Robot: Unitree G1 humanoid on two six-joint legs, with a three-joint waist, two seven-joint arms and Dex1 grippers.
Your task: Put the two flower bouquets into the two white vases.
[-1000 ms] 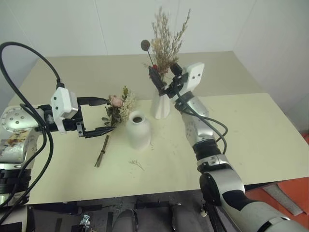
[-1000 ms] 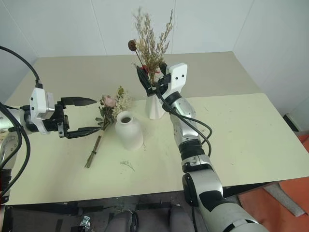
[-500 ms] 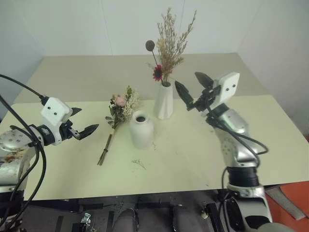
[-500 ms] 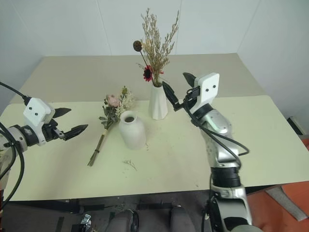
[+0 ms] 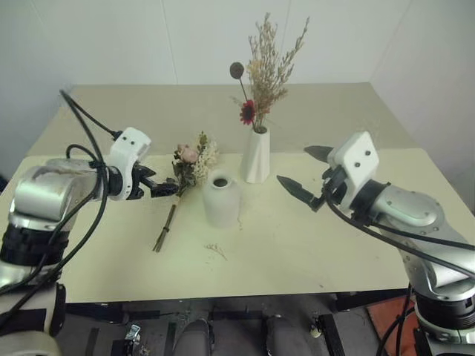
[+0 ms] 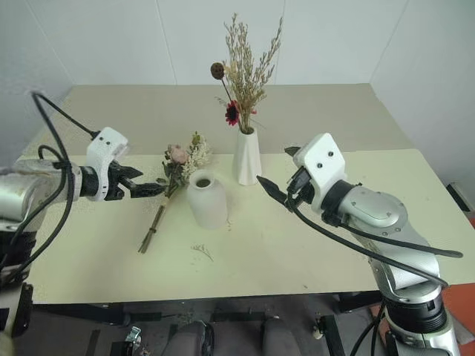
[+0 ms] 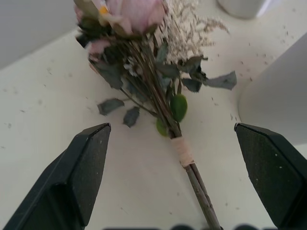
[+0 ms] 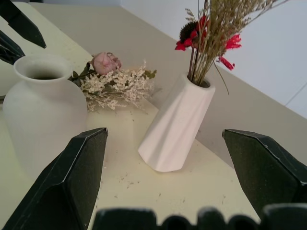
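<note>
The pink rose bouquet (image 5: 190,159) lies flat on the table, its stems (image 5: 164,228) pointing toward the near edge. My left gripper (image 5: 165,182) hangs open just left of it, tilted down, with the bound stems (image 7: 178,146) showing between its fingers (image 7: 81,167). The squat white vase (image 5: 221,200) stands empty beside the bouquet. Behind it the tall slim vase (image 5: 257,156) holds the dried-grass bouquet (image 5: 265,70) with its red flower. My right gripper (image 5: 292,165) is open and empty, right of both vases and apart from them.
Small plant crumbs (image 5: 215,251) lie on the cream table (image 5: 312,245) in front of the squat vase. White walls close the table's far side and right. A black cable (image 5: 82,119) loops over my left arm.
My right gripper has drawn back from the tall vase, to the right and nearer, leaving the dried bouquet standing in it. My left gripper has swung in toward the rose bouquet and tipped downward.
</note>
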